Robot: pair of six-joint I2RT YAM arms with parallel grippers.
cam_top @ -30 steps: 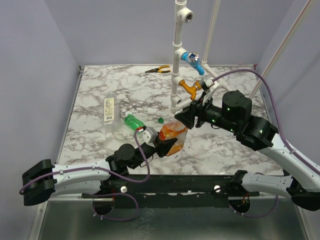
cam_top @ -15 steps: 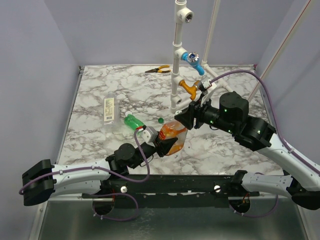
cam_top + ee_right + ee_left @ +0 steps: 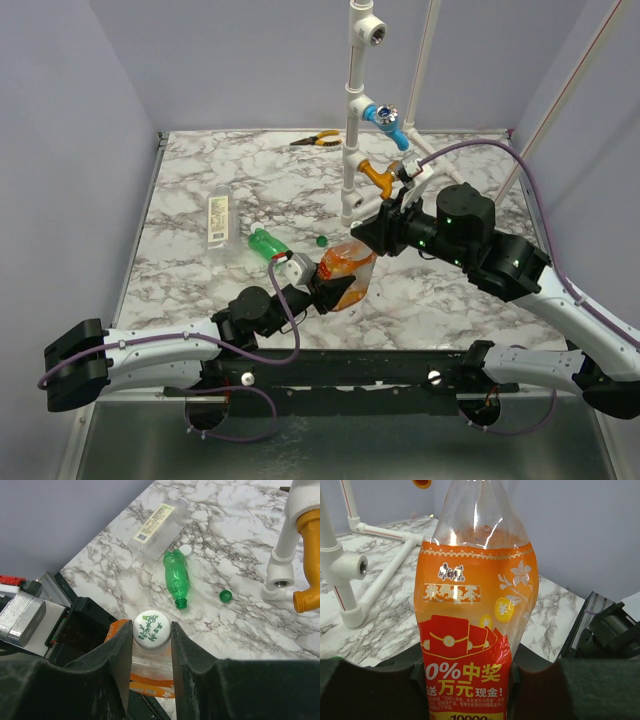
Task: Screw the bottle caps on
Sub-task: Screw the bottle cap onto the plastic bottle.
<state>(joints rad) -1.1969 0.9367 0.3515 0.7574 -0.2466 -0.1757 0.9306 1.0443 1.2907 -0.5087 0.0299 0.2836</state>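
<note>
Pipe frame (image 3: 352,190) and orange tap (image 3: 378,176) stand close behind the orange bottle (image 3: 347,268); near-right tabletop (image 3: 450,300) lies open.

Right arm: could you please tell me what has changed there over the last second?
The right gripper narrowed its jaws onto the white round screw cap atop the wide translucent orange bottle, edging slightly left. The left gripper keeps holding that bottle; the slim green bottle, dark green cap and clear labelled bottle lie unmoved.

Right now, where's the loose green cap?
The green cap lies on the table in the right wrist view, between the green bottle and the white pipe frame.
</note>
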